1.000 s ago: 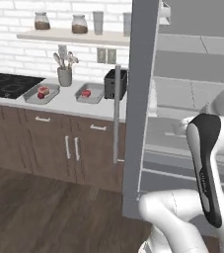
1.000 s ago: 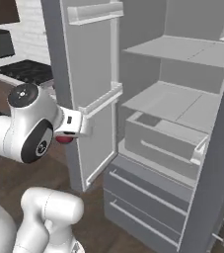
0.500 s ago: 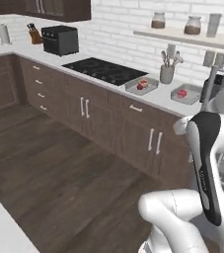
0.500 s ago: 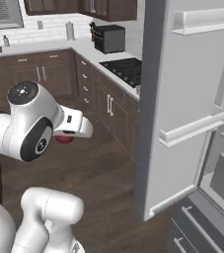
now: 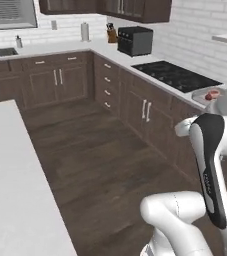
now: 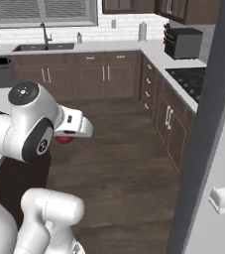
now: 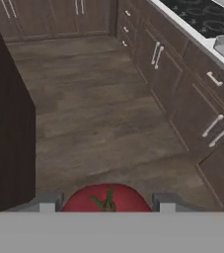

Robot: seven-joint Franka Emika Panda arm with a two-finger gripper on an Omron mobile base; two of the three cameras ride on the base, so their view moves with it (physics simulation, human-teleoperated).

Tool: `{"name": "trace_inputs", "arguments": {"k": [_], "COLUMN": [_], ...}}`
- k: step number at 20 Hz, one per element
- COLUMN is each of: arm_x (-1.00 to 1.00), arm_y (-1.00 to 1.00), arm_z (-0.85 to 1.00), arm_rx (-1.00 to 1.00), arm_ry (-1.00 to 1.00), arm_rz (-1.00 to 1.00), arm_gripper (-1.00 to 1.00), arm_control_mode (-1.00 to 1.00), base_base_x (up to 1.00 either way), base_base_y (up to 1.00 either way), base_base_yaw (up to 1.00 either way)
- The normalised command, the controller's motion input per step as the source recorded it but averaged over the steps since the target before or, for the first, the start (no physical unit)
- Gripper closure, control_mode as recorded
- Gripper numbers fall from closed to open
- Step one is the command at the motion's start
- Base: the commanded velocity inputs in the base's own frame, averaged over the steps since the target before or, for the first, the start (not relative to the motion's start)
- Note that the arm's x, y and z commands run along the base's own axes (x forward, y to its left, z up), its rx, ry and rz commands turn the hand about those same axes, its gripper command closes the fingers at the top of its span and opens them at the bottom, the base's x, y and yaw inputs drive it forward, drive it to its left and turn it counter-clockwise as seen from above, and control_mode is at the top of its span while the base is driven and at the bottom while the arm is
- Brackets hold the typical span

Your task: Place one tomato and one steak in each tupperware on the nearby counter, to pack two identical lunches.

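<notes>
Working from the left and taking the stove (image 5: 177, 75) as our landmark, we note the island worktop (image 5: 10, 180) well apart from it across the bare wood floor (image 5: 100, 160). Along the far wall, left of the stove, the counter (image 5: 70, 47) carries a sink (image 6: 44, 47) and, nearer the stove, a black toaster oven (image 5: 135, 41). Just right of the stove a grey container (image 5: 208, 95) sits on the counter with something red already in it; we cannot tell what. The gripper (image 7: 103, 202) is closed around a tomato (image 7: 106, 200), a fingertip (image 7: 47, 202) on either side of it, stem up, out over the floor and not yet near the stove. We judge the tomato light, smooth-skinned, somewhat slippery and easily bruised; the hold across its widest part looks right, with modest pressure, since squeezing would crush it. An open refrigerator door (image 6: 210, 149) stands farthest right, beyond the stove.
</notes>
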Motion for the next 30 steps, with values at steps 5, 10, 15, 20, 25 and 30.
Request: {"name": "trace_inputs", "arguments": {"k": [5, 10, 15, 20, 25, 30], "arm_x": [0.00, 0.00, 0.00, 0.00, 0.00, 0.00], "arm_y": [0.00, 0.00, 0.00, 0.00, 0.00, 0.00], "arm_z": [0.00, 0.00, 0.00, 0.00, 0.00, 0.00], "arm_rx": [0.00, 0.00, 0.00, 0.00, 0.00, 0.00], "arm_ry": [0.00, 0.00, 0.00, 0.00, 0.00, 0.00], "arm_rz": [0.00, 0.00, 0.00, 0.00, 0.00, 0.00], "arm_gripper": [1.00, 1.00, 1.00, 1.00, 1.00, 1.00], "arm_control_mode": [1.00, 1.00, 1.00, 1.00, 1.00, 1.00], "base_base_x": [0.95, 1.00, 1.00, 0.64, 0.10, 0.15], "base_base_y": [-0.43, -0.28, -0.44, -0.55, -0.66, -0.72], "base_base_yaw": [0.45, 0.18, -0.14, -0.65, -0.80, -0.72]}}
